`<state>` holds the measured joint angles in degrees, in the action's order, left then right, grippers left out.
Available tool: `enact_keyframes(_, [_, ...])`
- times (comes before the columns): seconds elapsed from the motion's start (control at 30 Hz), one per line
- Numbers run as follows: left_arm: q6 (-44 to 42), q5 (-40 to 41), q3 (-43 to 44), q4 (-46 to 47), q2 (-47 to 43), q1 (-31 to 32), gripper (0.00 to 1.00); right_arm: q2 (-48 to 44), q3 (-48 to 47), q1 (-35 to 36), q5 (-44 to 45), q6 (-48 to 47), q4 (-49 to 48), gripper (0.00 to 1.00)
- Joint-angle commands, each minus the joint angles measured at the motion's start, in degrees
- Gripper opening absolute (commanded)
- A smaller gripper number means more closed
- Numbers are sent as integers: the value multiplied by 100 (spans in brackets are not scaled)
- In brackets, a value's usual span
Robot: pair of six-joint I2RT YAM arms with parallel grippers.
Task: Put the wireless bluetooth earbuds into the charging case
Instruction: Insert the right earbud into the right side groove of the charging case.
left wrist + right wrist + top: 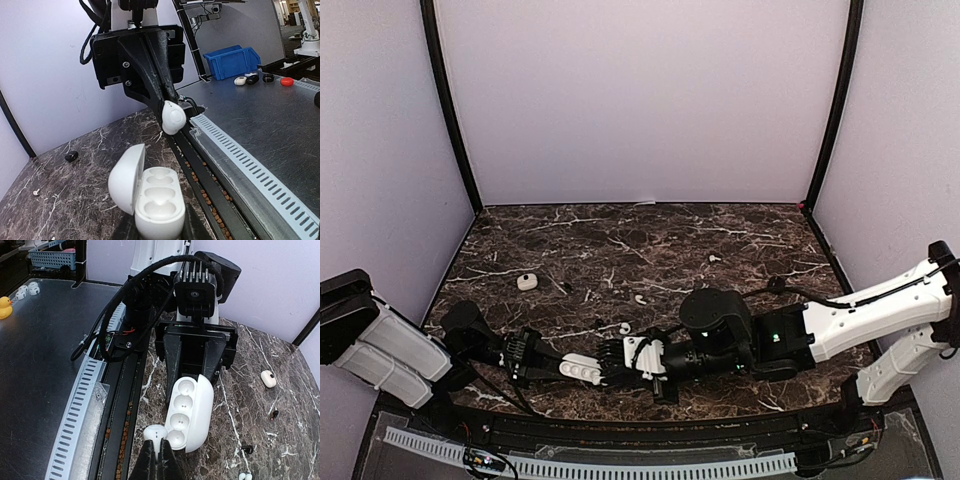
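My left gripper (568,367) is shut on the white charging case (582,369) and holds it low over the marble near the front edge. In the left wrist view the case (156,202) faces up with its lid (125,175) swung open and its cavities empty. My right gripper (619,356) is shut on a white earbud (155,433), which hangs just beside the case's (192,412) nearest cavity. The same earbud (173,117) shows a little beyond the case in the left wrist view. Loose earbuds lie on the marble (640,298), (713,257), (622,327).
A small white oval piece (527,282) lies at mid left and shows in the right wrist view (268,378). Small black bits lie nearby (567,287), (272,415). A slotted white cable duct (620,466) and a black rail run along the table's front edge.
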<state>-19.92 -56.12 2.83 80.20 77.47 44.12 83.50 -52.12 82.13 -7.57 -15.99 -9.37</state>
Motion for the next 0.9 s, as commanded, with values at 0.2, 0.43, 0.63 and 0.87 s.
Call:
enact_keyframes(0.2, [-75, 147, -53, 103, -98, 35, 0, 182, -249, 438, 1464, 74, -118, 0])
enact_keyframes(0.43, [-57, 233, -47, 51, -151, 36, 0, 386, -331, 575, 1946, -25, -227, 0])
enact_keyframes(0.63, [-40, 297, -16, -99, -212, 35, 0, 455, -374, 585, 2176, -29, -303, 0])
enact_keyframes(0.87, [-29, 308, 2, -181, -250, 35, 0, 465, -395, 585, 2298, -52, -396, 0])
